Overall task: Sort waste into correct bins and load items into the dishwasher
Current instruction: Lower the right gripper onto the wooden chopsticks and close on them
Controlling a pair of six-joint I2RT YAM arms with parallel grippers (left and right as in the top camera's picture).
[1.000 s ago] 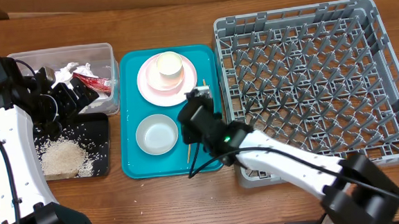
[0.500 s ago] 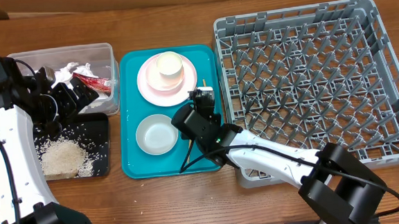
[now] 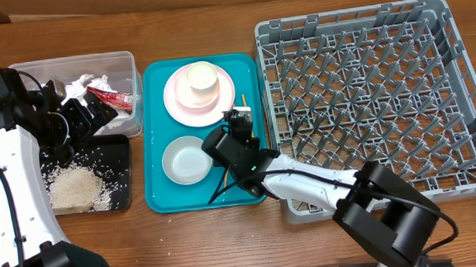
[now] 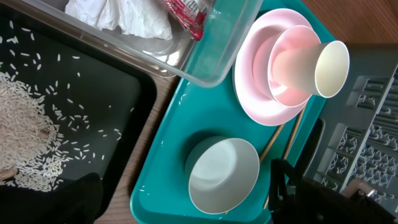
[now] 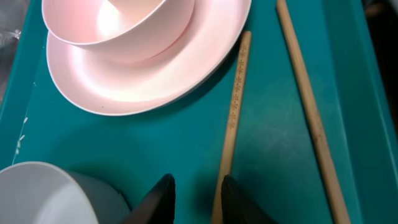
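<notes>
Two wooden chopsticks [image 5: 236, 99] lie on the teal tray beside the pink plate [image 3: 176, 104]. The plate carries the pink bowl [image 4: 287, 70] with the white cup [image 3: 202, 78] in it. The white bowl [image 3: 187, 160] sits below them. My right gripper [image 5: 198, 190] hangs low over the tray, open a narrow gap with the left chopstick partly between the fingers. Its right finger [image 5: 235, 196] is against the left chopstick. My left gripper [image 3: 96, 117] is wide open and empty over the clear tub [image 3: 126, 66], which holds napkins [image 3: 82, 85] and the red packet [image 3: 107, 96].
The black tray [image 3: 117, 157] with a heap of rice [image 3: 76, 189] lies in front of the tub. The grey dish rack [image 3: 367, 84] fills the right side, hard against the teal tray [image 3: 163, 196]. My right arm crosses the rack's near left corner.
My right gripper has moved left and lower over the teal tray, ending beside the left chopstick near the white bowl. The left arm has not moved.
</notes>
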